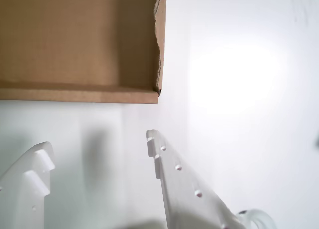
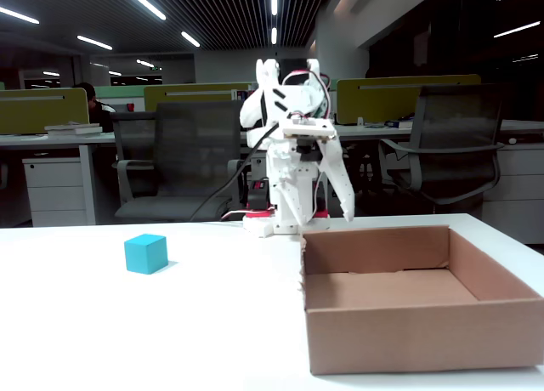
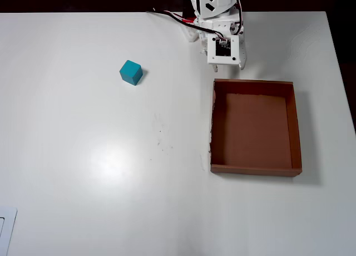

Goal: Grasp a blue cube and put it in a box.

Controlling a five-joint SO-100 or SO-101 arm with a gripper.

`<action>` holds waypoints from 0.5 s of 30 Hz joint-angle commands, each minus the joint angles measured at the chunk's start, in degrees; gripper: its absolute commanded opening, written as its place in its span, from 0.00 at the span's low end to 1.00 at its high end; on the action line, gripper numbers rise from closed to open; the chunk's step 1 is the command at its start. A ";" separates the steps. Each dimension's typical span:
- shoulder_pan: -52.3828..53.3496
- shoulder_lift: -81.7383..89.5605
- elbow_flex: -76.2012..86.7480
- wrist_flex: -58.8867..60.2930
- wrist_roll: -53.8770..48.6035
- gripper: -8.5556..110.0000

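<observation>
Blue cube (image 3: 131, 73) resting alone on the white bench (image 3: 100, 172), well to the left of the box (image 3: 296, 128) in the overhead view. Box open-topped and empty, one corner edge torn. Gripper (image 1: 99, 149) just beyond the box's far wall, fingers spread wide apart, holding nothing, above bare bench.

Overhead view: blue cube (image 3: 131, 73) well left of box (image 3: 296, 131)
</observation>
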 commanded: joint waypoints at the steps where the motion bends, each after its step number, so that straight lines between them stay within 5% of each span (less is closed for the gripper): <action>1: 6.50 -9.49 -16.08 2.02 -0.35 0.30; 15: 32.52 -28.21 -36.04 7.21 -7.65 0.33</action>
